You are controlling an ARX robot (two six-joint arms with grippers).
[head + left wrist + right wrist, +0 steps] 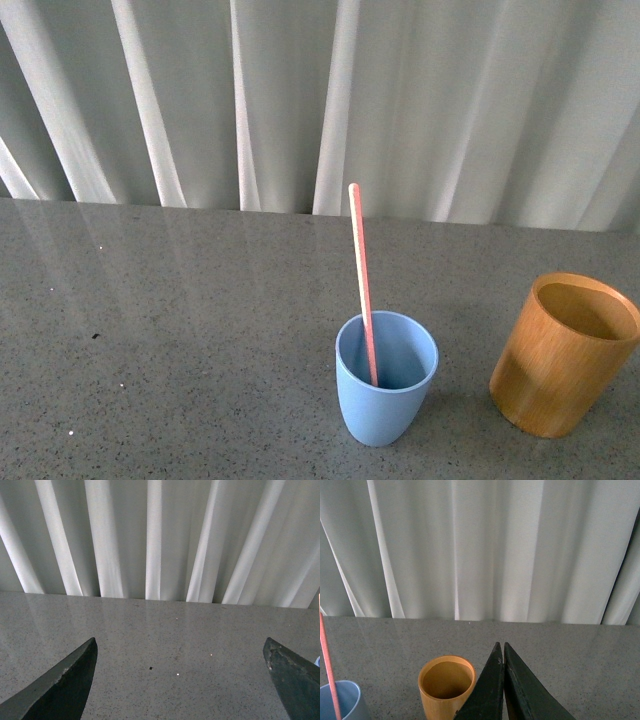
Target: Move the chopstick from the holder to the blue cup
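A pink-red chopstick (361,280) stands leaning inside the blue cup (385,385) on the grey table; it also shows in the right wrist view as the chopstick (328,667) rising from the blue cup (345,700). The orange-brown holder (562,352) sits to the cup's right and its inside looks empty; the holder (446,686) lies just beside my right gripper (501,647), whose fingers are shut with nothing between them. My left gripper (180,647) is open over bare tabletop, holding nothing. Neither arm appears in the front view.
The grey speckled table (180,330) ends at a white pleated curtain (300,100) along its far edge. A few small specks (151,668) lie on the surface below my left gripper.
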